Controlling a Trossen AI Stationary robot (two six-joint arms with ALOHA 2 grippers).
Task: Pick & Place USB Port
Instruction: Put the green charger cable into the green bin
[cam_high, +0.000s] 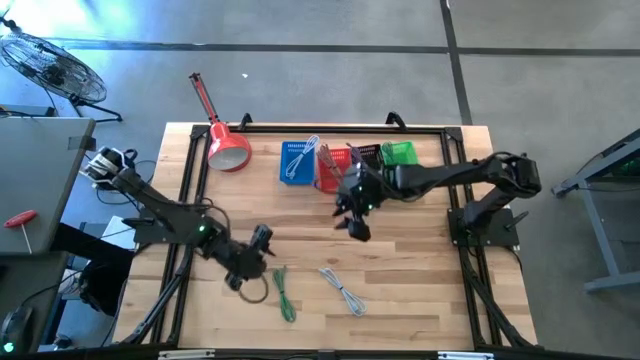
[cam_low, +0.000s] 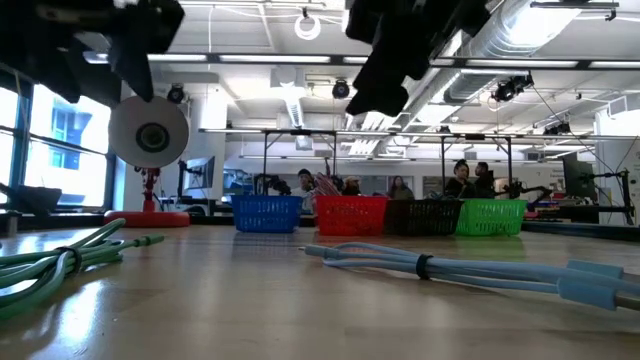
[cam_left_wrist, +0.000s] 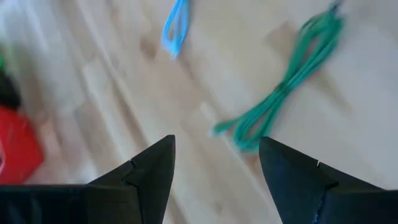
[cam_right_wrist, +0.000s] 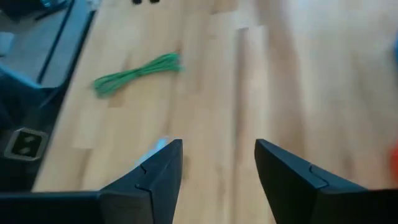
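Two cables lie flat on the wooden table near its near edge: a green coiled cable (cam_high: 284, 296) (cam_left_wrist: 283, 87) (cam_low: 60, 262) and a light blue cable (cam_high: 343, 290) (cam_low: 450, 269) (cam_left_wrist: 175, 28). My left gripper (cam_high: 262, 250) (cam_left_wrist: 216, 162) hovers open above the table, left of the green cable. My right gripper (cam_high: 355, 222) (cam_right_wrist: 217, 165) hangs open over the table's middle, in front of the baskets, holding nothing. The green cable (cam_right_wrist: 137, 73) shows far ahead of it.
A row of baskets stands along the far edge: blue (cam_high: 298, 162) with a pale cable in it, red (cam_high: 333, 170), black (cam_high: 366, 154), green (cam_high: 398, 153). A red lamp-like object (cam_high: 226, 145) lies at the far left. Bare wood lies between the cables and the baskets.
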